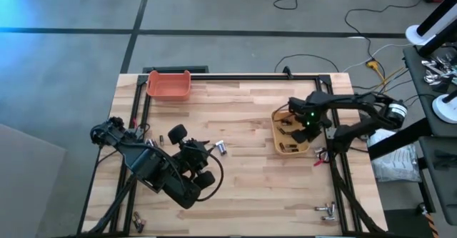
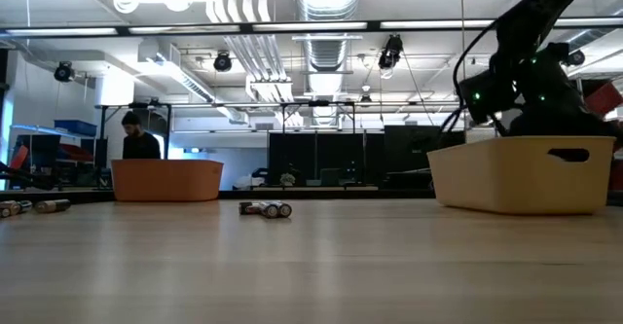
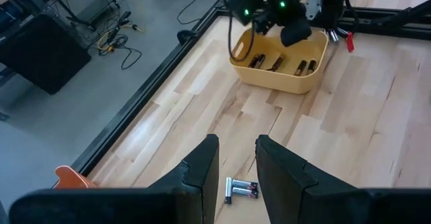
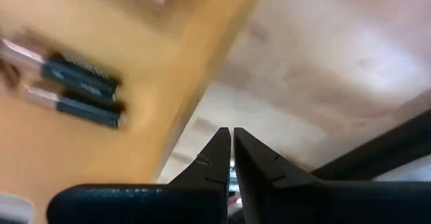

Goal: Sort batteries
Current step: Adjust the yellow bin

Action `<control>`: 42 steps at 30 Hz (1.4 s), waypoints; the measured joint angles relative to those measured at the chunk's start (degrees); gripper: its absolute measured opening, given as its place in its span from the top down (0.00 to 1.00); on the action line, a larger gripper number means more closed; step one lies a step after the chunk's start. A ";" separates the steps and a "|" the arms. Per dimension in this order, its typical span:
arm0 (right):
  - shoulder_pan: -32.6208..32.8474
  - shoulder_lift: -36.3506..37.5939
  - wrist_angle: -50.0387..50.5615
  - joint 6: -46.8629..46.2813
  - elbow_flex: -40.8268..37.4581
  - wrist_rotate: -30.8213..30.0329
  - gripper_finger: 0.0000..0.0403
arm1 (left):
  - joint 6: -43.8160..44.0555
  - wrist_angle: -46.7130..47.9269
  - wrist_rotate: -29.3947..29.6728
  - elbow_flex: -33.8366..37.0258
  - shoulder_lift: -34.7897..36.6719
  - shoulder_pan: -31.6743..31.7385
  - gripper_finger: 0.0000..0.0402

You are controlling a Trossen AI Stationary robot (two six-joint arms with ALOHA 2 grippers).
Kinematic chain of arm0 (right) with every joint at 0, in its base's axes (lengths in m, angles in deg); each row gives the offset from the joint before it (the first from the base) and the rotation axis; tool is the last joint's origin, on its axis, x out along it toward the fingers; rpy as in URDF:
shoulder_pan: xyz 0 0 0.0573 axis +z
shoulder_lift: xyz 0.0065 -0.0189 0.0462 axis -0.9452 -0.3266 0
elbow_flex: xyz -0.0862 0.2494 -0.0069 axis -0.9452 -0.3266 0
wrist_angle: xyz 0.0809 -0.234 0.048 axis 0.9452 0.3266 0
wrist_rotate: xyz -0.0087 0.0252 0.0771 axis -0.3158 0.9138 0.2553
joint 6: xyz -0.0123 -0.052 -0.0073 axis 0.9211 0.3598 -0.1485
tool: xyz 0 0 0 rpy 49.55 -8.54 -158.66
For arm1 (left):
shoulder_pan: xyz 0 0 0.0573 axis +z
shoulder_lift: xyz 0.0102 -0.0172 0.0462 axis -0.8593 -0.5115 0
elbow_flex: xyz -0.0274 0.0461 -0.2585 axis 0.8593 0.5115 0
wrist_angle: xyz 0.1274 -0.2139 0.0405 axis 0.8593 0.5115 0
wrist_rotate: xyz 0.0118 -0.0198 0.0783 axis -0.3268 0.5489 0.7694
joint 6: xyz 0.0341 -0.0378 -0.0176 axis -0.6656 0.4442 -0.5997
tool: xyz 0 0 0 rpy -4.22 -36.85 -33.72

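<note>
Left arm: reached in from the near-left corner of the worktop point(image 1: 243, 109), bent low, wrist angled down toward the middle
Left end effector point(image 3: 237, 173): fingers apart with a narrow gap, nothing between them, hovering above a small group of three batteries point(image 3: 241, 190) lying on the wood, two side by side and one crosswise at their end
Right arm: came in from the right edge, elbow folded, wrist tipped down over the yellow bin point(image 1: 280, 141)
Right end effector point(image 4: 232, 158): fingers pressed together, holding nothing, sat just at the bin's rim
Batteries in yellow bin point(image 3: 277, 64): a few dark ones lay on its floor
Loose batteries: a couple more showed at the far left point(image 2: 29, 207) in the low view, and some near the front corners point(image 1: 326, 209)
Orange bin point(image 1: 168, 85): far-left part of the worktop, well away from both arms
</note>
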 joint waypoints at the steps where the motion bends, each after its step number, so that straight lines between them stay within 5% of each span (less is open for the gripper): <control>1: -0.01 1.14 0.07 -0.24 0.57 -1.02 0.97 | 0.00 0.00 0.00 0.00 0.00 0.01 0.80; 8: 1.10 9.18 7.22 0.22 8.70 -11.75 0.97 | 0.10 -0.17 1.29 0.00 0.00 0.01 0.80; 14: 10.99 18.89 11.66 -1.79 14.61 -15.98 0.97 | -3.23 -6.04 4.46 -0.02 0.00 0.04 0.80; 20: 32.87 24.10 12.74 -13.12 13.53 -15.30 0.97 | -7.61 -12.30 6.17 -0.02 0.00 0.25 0.80; 29: 70.96 21.33 12.38 -24.69 10.92 -18.67 0.97 | -7.58 -16.94 6.08 -0.02 0.00 0.21 0.80; 42: 72.02 1.01 10.19 -28.67 2.64 -20.35 0.92 | -7.58 -20.13 6.10 -0.02 -0.02 -0.79 0.80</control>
